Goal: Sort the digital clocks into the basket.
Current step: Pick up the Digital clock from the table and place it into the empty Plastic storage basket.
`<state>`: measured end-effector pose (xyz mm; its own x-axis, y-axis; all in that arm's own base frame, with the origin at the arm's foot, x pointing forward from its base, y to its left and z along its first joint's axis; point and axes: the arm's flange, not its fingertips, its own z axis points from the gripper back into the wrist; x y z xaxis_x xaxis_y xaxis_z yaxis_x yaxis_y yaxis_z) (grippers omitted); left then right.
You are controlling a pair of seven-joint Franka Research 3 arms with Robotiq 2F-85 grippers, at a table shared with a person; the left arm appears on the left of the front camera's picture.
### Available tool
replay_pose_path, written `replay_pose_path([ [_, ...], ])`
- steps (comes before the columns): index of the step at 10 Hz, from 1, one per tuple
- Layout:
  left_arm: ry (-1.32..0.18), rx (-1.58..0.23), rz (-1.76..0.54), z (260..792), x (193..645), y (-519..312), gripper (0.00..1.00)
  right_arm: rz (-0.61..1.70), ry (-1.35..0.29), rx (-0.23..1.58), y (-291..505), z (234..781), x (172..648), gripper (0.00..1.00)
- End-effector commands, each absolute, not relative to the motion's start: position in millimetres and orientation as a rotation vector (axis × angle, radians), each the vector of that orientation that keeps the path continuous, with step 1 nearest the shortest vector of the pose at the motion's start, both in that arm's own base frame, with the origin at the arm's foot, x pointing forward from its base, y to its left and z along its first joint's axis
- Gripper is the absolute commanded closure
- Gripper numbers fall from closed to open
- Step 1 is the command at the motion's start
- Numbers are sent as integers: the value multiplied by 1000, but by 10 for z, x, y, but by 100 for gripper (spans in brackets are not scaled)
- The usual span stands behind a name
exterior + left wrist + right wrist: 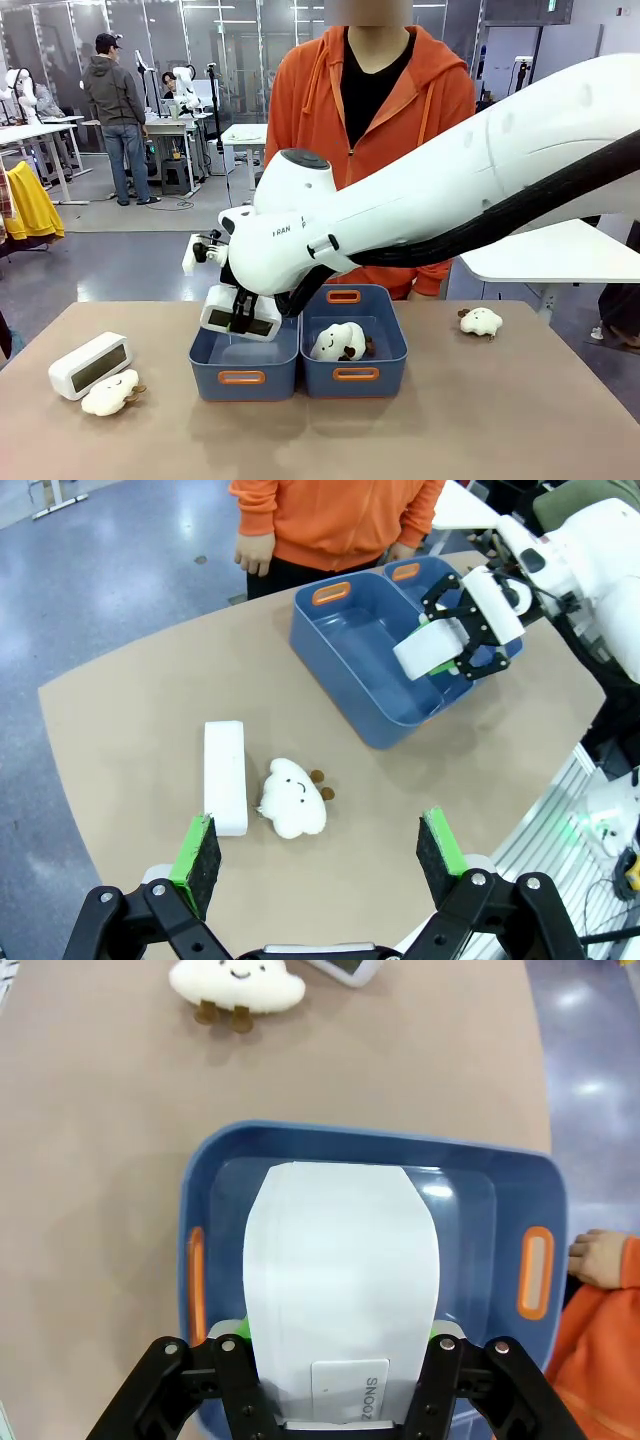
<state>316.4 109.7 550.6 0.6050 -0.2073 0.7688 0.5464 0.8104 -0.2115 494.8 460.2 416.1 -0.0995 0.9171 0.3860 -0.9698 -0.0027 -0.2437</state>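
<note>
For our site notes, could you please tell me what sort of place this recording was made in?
Probably a robotics lab or open workshop hall: white worktables stand on a smooth grey floor, glass partition walls run behind, and a distant person stands at a cluttered bench.

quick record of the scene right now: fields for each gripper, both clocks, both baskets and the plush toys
right gripper: jaws shut on held clock, over left basket
left gripper: jaws open, holding nothing, above the table
second clock: on the table, left of the baskets
left basket: nothing lying in it yet
right basket: holds binned plush
near plush: on the table beside second clock
far plush: on the table right of the baskets
clocks in a basket: none
</note>
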Motion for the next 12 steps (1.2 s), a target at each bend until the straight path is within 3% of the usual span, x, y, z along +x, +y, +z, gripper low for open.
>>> replay_pose_path([
  [1, -815, -472, -464, 5507, 3167, 1101, 0, 1568, -450, 133, 4705, 4092, 5019, 100],
  [4, -815, -472, -464, 5507, 3167, 1101, 0, 1536, -390, 140, 4577, 3805, 5131, 100],
  [5, -815, -472, -464, 5507, 3167, 1101, 0, 1532, -378, 140, 4552, 3766, 5117, 38],
  [8, -815, -472, -464, 5507, 3167, 1101, 0, 1522, -378, 146, 4493, 3778, 5088, 1],
  [12, -815, -472, -464, 5507, 3167, 1101, 0, 1547, -392, 155, 4510, 3747, 5151, 0],
])
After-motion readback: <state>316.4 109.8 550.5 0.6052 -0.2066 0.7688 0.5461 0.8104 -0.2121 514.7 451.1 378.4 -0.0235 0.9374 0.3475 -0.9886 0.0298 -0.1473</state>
